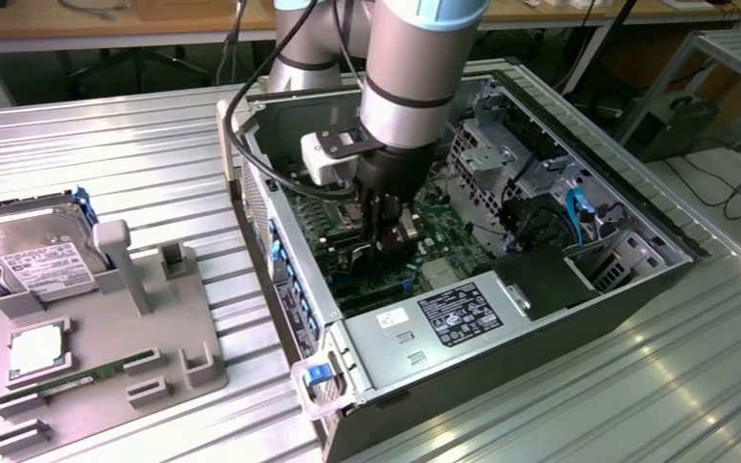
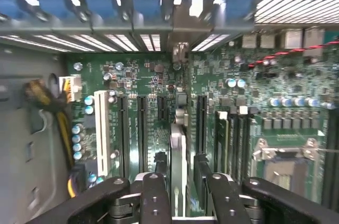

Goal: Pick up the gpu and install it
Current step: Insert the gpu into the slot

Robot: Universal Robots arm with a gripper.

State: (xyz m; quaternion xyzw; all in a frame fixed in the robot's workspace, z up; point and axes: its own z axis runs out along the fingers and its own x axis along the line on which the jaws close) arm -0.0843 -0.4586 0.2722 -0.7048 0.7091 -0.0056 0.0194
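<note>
The gpu [image 2: 178,144] appears edge-on in the wrist view as a thin upright card, with its pale metal bracket end toward the case's rear wall. My gripper [image 2: 180,181] is part open around it, one black finger [image 2: 156,197] on each side. The card stands over the green motherboard [image 2: 153,75], in line with the gap between the long black slots; whether it is seated I cannot tell. In the exterior view the gripper [image 1: 386,253] is down inside the open computer case [image 1: 602,193], with the dark gpu [image 1: 403,241] standing at the motherboard [image 1: 454,241], not held.
A power supply [image 1: 454,313] fills the case's near end. Blue slot latches [image 2: 143,1], yellow cables [image 2: 61,118], a white slot [image 2: 103,134] and the CPU socket [image 2: 288,152] surround the card. On the exterior view's left, a grey fixture [image 1: 100,338] carries a hard drive [image 1: 36,260] and a RAM stick [image 1: 81,378].
</note>
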